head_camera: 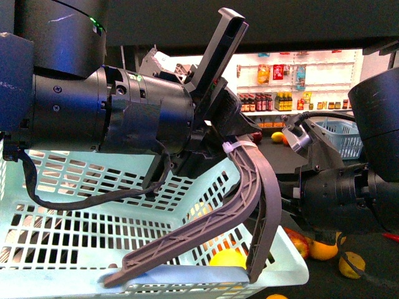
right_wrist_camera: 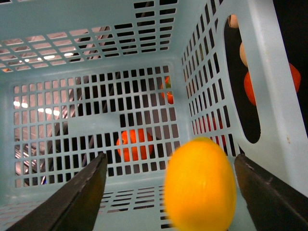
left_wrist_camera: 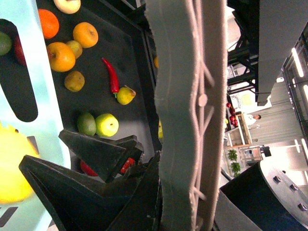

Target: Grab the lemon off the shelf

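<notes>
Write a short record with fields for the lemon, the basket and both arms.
right gripper: open, pointing into the basket
lemon: yellow, blurred, between its spread fingers, not clamped
basket: light blue, slotted walls
handle: grey, hanging at the left arm; grip unclear
shelf: dark tray, other fruit on it

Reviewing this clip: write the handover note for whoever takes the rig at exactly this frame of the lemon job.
Right gripper: open, reaching into the light blue basket, holding nothing.
Left gripper: at the basket's grey handle, where a white zip tie shows; open or shut cannot be told.
Lemon: off the shelf, inside the basket, blurred between the right fingers and touching neither; it looks released.
Done: the pick, and apparently the drop.
Left: check that the lemon lies settled, then draw the right arm out clear of the handle.
</notes>
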### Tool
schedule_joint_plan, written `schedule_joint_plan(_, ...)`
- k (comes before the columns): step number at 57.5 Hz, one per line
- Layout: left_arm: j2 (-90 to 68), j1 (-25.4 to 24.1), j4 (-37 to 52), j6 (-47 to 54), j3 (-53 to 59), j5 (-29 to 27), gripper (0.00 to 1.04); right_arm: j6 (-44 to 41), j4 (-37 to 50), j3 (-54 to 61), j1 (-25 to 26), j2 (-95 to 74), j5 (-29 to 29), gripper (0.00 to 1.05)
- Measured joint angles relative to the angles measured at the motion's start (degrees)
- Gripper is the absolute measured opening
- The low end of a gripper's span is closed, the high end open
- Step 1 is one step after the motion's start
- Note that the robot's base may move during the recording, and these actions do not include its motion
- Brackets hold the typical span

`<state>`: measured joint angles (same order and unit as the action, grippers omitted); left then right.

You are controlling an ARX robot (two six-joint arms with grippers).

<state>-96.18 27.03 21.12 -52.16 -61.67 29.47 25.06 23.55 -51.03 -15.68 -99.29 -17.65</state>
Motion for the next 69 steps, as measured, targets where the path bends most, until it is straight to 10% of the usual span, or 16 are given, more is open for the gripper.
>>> schedule_joint_plan(5, 0.00, 0.00, -0.02, -0.24, 0.00, 0.33, 0.10, 1.05, 0.48, 0.00, 1.81, 0.00, -0.37, 1.03)
schedule_joint_plan(31, -0.11, 0.00, -0.02, -0.11, 0.00, 0.11, 0.10, -10.05, 2.62, -1.79, 22.77, -8.72, 12.37, 1.02)
schedule_joint_plan(69, -0.11, 0.07, -0.02, -0.20, 0.00, 0.13, 0.10, -23.32, 1.79, -15.02, 15.65, -41.59, 8.15, 1.02)
